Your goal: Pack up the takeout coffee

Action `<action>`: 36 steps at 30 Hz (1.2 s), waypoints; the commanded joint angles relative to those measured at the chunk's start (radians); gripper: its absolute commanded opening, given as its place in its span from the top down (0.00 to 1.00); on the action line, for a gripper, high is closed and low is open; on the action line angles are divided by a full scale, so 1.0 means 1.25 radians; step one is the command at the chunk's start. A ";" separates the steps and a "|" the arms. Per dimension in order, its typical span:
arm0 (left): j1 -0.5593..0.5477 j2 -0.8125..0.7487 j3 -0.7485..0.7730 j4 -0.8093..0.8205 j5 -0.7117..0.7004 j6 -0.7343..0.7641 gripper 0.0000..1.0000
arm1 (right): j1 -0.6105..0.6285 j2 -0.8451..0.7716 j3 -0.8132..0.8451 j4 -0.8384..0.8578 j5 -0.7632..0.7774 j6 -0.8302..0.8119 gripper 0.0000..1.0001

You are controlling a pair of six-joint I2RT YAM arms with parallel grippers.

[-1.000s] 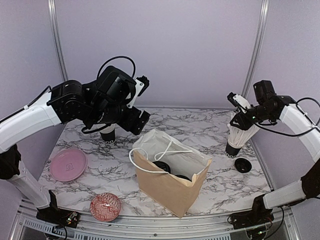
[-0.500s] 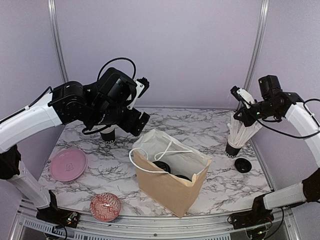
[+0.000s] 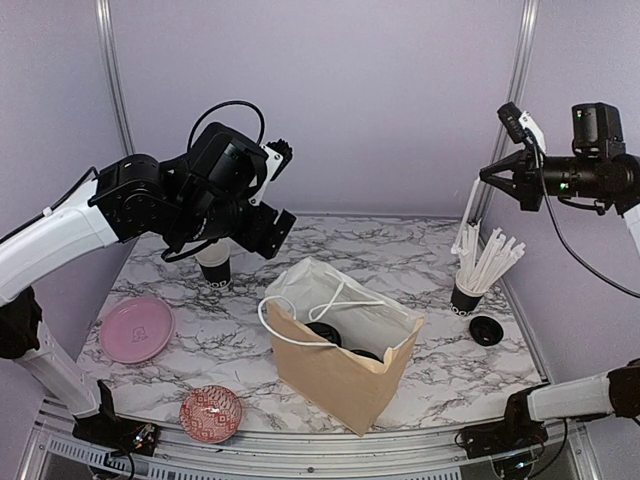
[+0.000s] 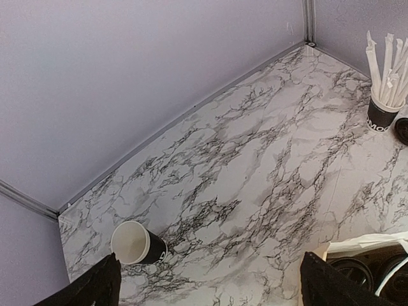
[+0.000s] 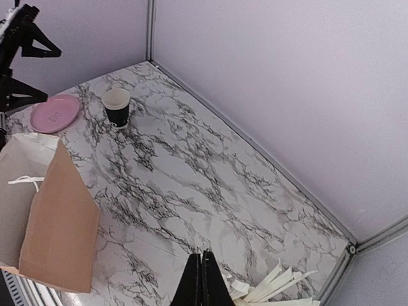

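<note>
One takeout coffee cup [image 3: 215, 268] stands upright and empty at the back left of the marble table, also seen as the cup [image 4: 137, 243] and the cup [image 5: 116, 107]. My left gripper [image 3: 262, 210] hovers open above it; in the left wrist view the gripper [image 4: 213, 280] has the cup just inside its left finger. Dark round cup tops [image 3: 340, 340] show inside the brown paper bag [image 3: 335, 380]. My right gripper [image 3: 487, 176] is raised high at the right, shut on the top of a white straw [image 3: 469, 218]; the shut gripper [image 5: 204, 254] also shows in its own view.
A black cup of white straws [image 3: 465, 298] stands at the right, with a small black lid [image 3: 486, 330] beside it. A pink plate [image 3: 137, 328] and a red patterned bowl [image 3: 211, 413] lie at the front left. The bag's white handles [image 3: 300, 320] hang over its open mouth.
My right gripper shut among the straws and rose up and to the right, drawing one straw upward. My left arm shifted slightly and stayed open.
</note>
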 commanded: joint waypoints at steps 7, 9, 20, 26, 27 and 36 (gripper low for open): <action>0.022 -0.046 -0.002 0.003 -0.081 -0.008 0.01 | 0.016 0.080 0.223 -0.115 -0.422 -0.084 1.00; 0.024 -0.052 -0.007 0.003 -0.083 -0.014 0.01 | 0.048 0.095 0.240 -0.129 -0.449 -0.103 1.00; 0.029 -0.074 -0.035 0.001 -0.091 -0.036 0.01 | 0.169 0.160 0.349 -0.242 -0.564 -0.237 1.00; 0.030 -0.069 -0.030 0.000 -0.092 -0.036 0.01 | 0.205 0.146 0.343 -0.250 -0.573 -0.254 1.00; 0.030 -0.067 -0.027 0.000 -0.092 -0.034 0.01 | 0.207 0.141 0.336 -0.250 -0.569 -0.255 1.00; 0.030 -0.061 -0.030 0.000 -0.089 -0.034 0.01 | 0.316 0.128 0.181 -0.214 -0.461 -0.233 1.00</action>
